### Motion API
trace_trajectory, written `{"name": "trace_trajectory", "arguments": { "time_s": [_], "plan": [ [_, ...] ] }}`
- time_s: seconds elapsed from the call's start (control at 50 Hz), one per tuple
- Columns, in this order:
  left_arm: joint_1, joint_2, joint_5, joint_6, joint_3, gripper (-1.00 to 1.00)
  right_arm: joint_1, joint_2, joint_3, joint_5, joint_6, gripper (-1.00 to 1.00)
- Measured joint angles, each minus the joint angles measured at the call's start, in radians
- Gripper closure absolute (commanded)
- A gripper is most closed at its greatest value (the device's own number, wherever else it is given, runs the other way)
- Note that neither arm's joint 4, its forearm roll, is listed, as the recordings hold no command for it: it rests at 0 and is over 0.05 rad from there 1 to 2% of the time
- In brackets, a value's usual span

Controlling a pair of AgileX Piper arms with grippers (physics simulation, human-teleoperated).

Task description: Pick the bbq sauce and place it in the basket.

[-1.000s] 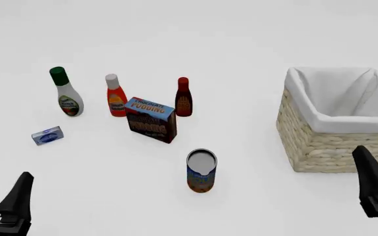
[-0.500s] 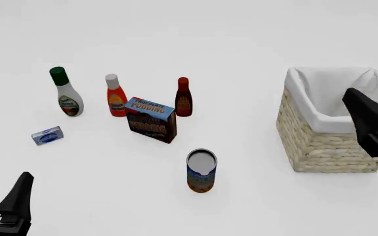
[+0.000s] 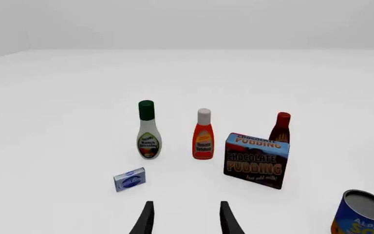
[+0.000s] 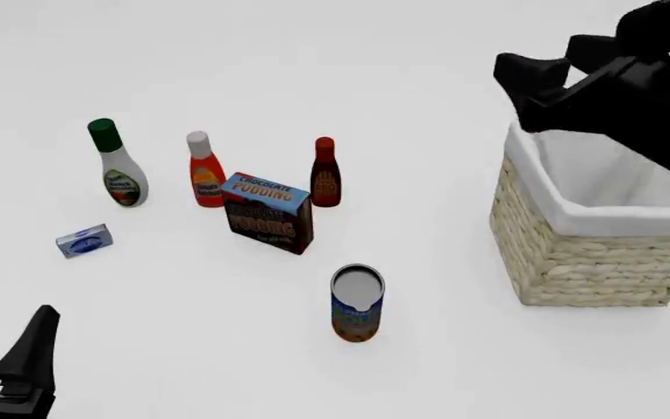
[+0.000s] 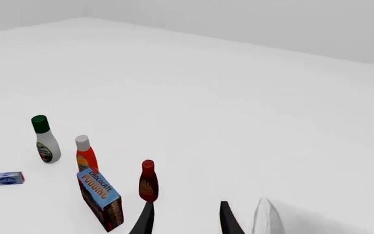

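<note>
1. Right gripper (image 4: 544, 92), jaws apart and empty, has swung up from low beside the basket (image 4: 579, 253) to above its far-left corner.
2. Sauce (image 4: 325, 172) stands untouched, well left of basket; reach probably starting.
3. Left gripper (image 3: 185, 219) parked, open.

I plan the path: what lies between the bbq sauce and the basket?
Only bare table: the front view shows nothing standing between the bbq sauce and the basket.

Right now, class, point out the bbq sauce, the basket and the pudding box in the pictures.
bbq sauce (image 4: 325, 182): front view, on the labelled body below the red cap.
basket (image 4: 568, 262): front view, on the woven front wall.
pudding box (image 4: 268, 214): front view, on its printed front face.
</note>
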Motion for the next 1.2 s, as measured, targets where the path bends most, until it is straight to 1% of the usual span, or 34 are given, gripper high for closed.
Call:
{"name": "trace_trajectory", "arguments": {
  "time_s": [0.34, 0.62, 0.88, 1.2],
  "plan": [
    [0.000, 0.000, 0.000, 0.000, 0.000, -1.00, 0.084, 0.279, -0.260, 0.059, 0.007, -1.00],
    [0.000, 0.000, 0.000, 0.000, 0.000, -1.00, 0.136, 0.466, -0.431, 0.112, -0.005, -1.00],
    [0.000, 0.000, 0.000, 0.000, 0.000, -1.00, 0.154, 0.633, -0.587, 0.151, -0.020, -1.00],
    [0.000, 0.000, 0.000, 0.000, 0.000, -1.00, 0.151, 0.828, -0.760, 0.184, -0.022, -1.00]
  ]
}}
